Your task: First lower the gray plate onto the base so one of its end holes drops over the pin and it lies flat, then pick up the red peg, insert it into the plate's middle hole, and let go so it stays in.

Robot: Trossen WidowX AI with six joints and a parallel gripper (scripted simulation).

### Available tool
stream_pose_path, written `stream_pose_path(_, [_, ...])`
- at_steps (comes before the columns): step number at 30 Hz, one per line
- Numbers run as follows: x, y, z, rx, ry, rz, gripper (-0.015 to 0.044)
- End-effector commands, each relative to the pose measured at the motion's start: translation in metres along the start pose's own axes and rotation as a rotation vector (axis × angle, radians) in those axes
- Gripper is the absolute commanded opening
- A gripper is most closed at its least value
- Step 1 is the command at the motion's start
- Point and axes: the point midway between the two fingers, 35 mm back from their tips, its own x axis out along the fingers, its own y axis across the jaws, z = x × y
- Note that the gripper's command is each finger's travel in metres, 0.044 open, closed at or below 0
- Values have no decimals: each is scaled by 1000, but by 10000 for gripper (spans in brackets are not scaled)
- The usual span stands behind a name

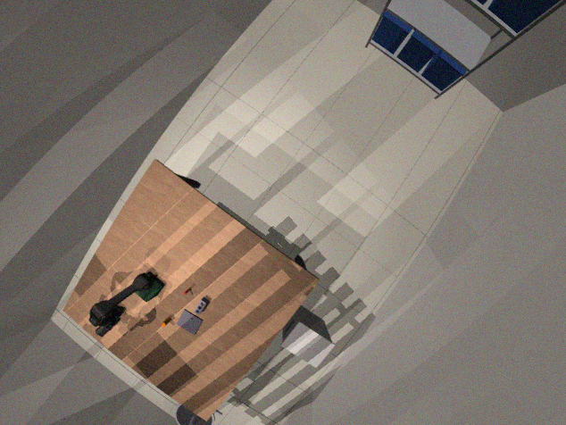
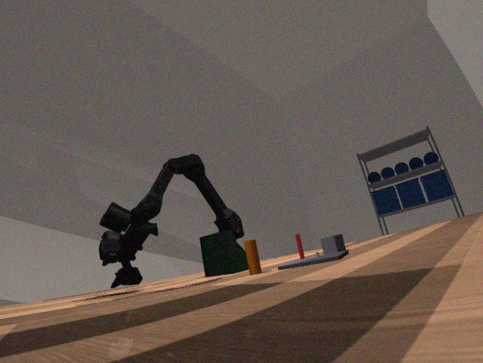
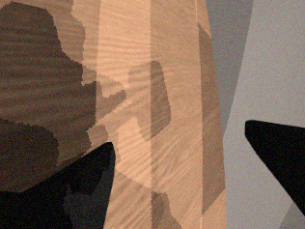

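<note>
At the wrist view's lower edge, the wide-open hand (image 2: 126,276) (image 3: 180,138) is partly cut off.

Top view: high above wooden tabletop (image 1: 219,274) (image 2: 273,308) (image 3: 179,158), looking steeply down, frame turned so table sits slanted at lower left; farthest off, taking in pale tiled floor (image 1: 328,182). Exterior view: low, just above table surface, near, tilted, facing across wood toward black jointed arm (image 1: 123,295) (image 2: 208,191) and gray metal shelf rack (image 2: 401,148). Wrist view: close over wood, looking down between black gripper fingers. Top and exterior share arm and table; wrist shares table only.
</note>
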Motion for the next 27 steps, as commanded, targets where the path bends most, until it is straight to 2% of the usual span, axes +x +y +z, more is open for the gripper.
stream_pose_path(1, [0, 0, 1, -1, 1, 7, 426])
stream_pose_path(2, [1, -1, 3, -3, 5, 30, 440])
stream_pose_path(11, [5, -27, 28, -5, 76, 449, 440])
stream_pose_path(20, [-17, -75, 12, 51, 157, 886, 440])
stream_pose_path(27, [-23, -79, 11, 60, 162, 917, 440])
